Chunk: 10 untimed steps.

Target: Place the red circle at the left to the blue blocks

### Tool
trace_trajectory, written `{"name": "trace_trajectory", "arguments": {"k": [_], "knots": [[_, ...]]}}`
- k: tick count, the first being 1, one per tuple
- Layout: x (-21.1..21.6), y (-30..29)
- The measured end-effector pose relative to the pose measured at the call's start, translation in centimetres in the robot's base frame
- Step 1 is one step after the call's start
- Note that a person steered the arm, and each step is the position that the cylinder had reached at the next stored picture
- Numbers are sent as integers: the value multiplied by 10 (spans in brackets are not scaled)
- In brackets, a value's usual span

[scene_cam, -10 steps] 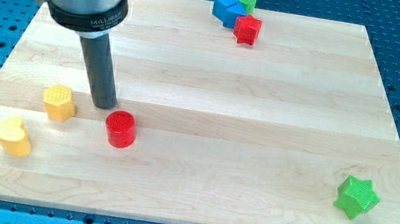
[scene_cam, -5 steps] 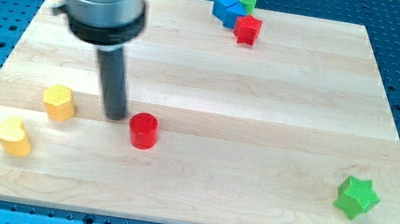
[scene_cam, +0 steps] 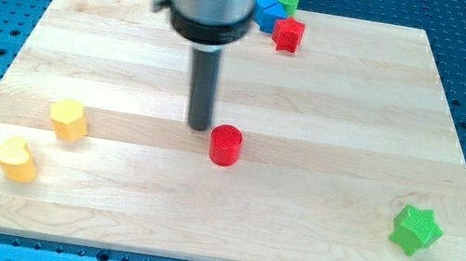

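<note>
Altogether two blue blocks (scene_cam: 266,7), one red circle (scene_cam: 225,144).

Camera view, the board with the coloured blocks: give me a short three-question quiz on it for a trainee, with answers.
1. True or false: my tip sits just to the view's left of the red circle.
2. Which block lies nearest the view's bottom right corner? A) yellow heart B) green star C) red star-like block
3. Fill in: the blue blocks sit near the view's ____ edge of the board.

Key:
1. True.
2. B, the green star.
3. Top; the blue blocks are partly hidden behind the arm, beside a small green block.
</note>
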<state>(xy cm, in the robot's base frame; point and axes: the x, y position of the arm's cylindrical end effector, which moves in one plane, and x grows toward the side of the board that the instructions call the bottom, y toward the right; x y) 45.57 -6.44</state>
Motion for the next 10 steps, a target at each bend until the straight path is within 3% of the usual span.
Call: {"name": "trace_trajectory", "arguments": {"k": [1, 2, 3, 5, 6, 7, 8, 9, 10], "knots": [[45, -7], [76, 57], [12, 62], [-93, -11], [-89, 12], [-39, 6], [-51, 66], [-118, 49], [-154, 41]]}}
